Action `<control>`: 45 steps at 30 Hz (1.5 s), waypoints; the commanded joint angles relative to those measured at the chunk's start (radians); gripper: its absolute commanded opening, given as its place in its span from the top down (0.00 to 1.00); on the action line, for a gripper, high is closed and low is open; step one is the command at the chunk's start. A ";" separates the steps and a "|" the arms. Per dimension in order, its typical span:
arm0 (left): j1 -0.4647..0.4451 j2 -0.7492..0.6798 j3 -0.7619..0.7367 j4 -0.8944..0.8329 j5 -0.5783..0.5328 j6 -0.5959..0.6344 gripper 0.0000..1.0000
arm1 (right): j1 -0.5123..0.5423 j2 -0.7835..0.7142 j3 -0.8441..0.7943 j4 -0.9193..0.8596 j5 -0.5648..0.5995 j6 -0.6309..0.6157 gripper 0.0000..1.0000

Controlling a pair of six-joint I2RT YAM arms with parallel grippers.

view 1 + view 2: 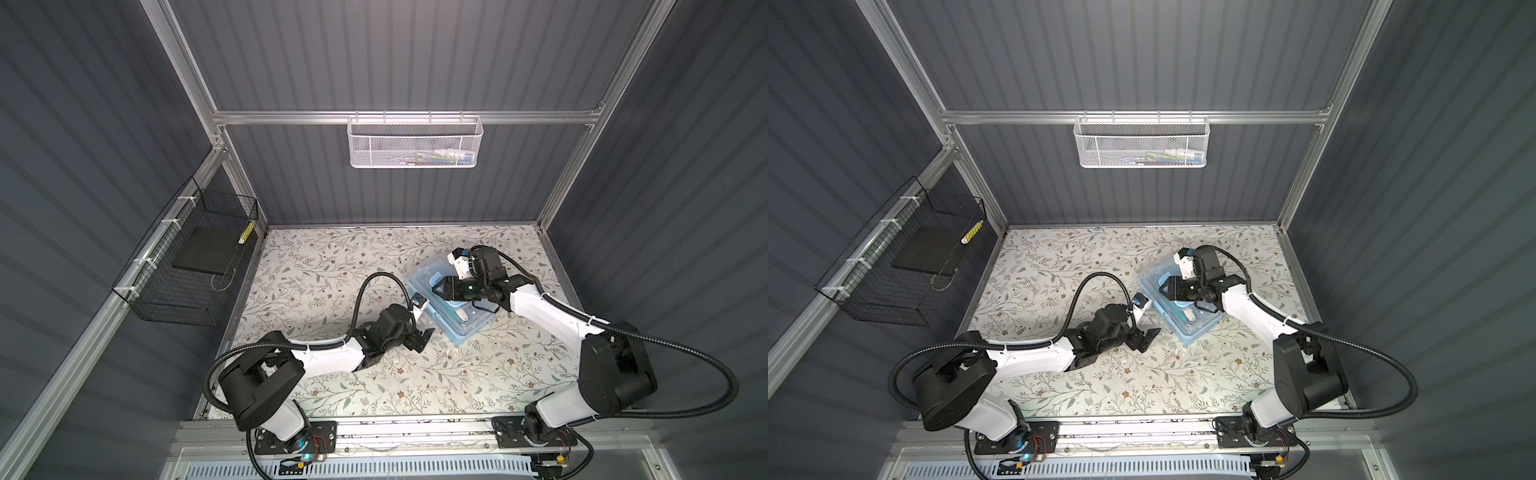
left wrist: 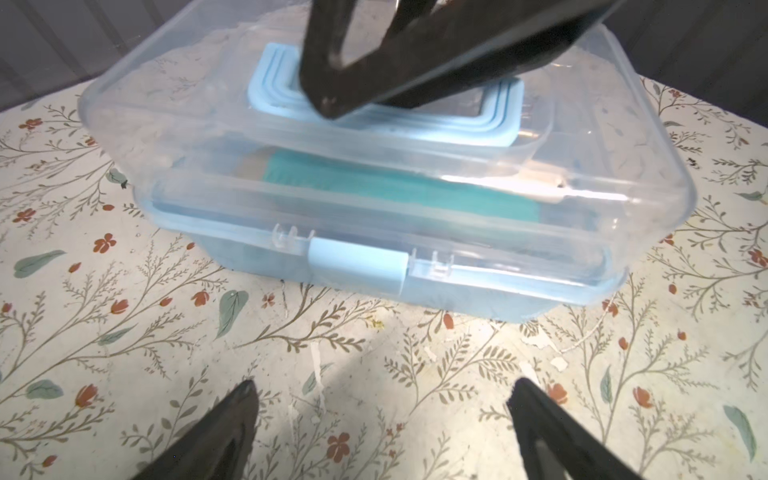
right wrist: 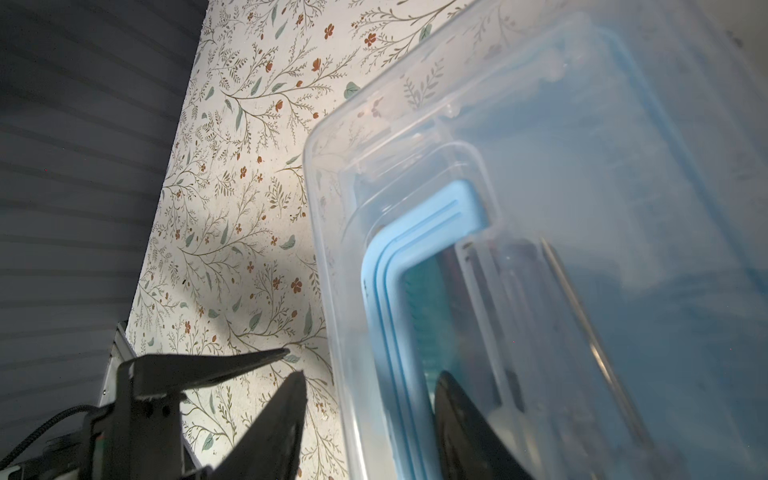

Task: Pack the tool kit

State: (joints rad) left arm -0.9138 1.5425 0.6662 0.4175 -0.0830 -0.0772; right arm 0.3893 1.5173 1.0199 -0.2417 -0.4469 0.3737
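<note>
One tool kit [image 1: 469, 328] [image 1: 1194, 328] stood on the flowered table [image 1: 332, 257], to the right of the middle and towards the back wall, turned askew to the table's edges. Its one clear lid [image 2: 187, 104] lay down on the light-blue base. One light-blue handle [image 2: 478, 131] lay flat on top of the lid. One blue latch [image 2: 357, 266] sat at the middle of the long side which faced the left gripper [image 1: 424, 338] [image 2: 381, 384]. Through the lid one green thing [image 2: 395, 187] was seen inside, too unclear to name.

Two arms were in both top views, each with one gripper. The left gripper hung low over the table near the latch side of the kit, apart from it. Its two fingers stood wide apart and nothing was between them. The right gripper [image 1: 434, 289] [image 3: 370, 374] reached from the right over the lid. Its two fingers stood about half apart, one inside the opening of the handle and one outside it, so one side of the handle was between them. Whether they really pinched the handle or only stood around it, the pictures did not show.

There were two baskets. One white mesh basket [image 1: 413, 143] hung on the rail at the back wall, with some coloured things in it, too small to count. One black wire basket [image 1: 187, 266] hung on the left wall. In it lay one dark flat slab [image 1: 203, 253] and one small yellow-and-white thing [image 1: 246, 232].
</note>
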 commanded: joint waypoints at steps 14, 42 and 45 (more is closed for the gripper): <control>0.053 0.285 -0.130 0.706 0.158 0.045 0.23 | 0.011 0.040 -0.018 -0.112 -0.064 -0.012 0.48; 0.097 0.523 -0.004 0.897 0.195 0.073 0.30 | 0.011 0.074 0.002 -0.142 -0.046 0.001 0.47; 0.100 0.524 -0.001 0.896 0.215 0.078 0.35 | 0.011 0.077 0.007 -0.142 -0.046 0.000 0.47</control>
State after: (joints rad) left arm -0.8215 2.0640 0.6544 1.3052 0.1070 -0.0273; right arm 0.3840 1.5440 1.0451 -0.2565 -0.4679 0.3595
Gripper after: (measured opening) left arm 0.654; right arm 0.528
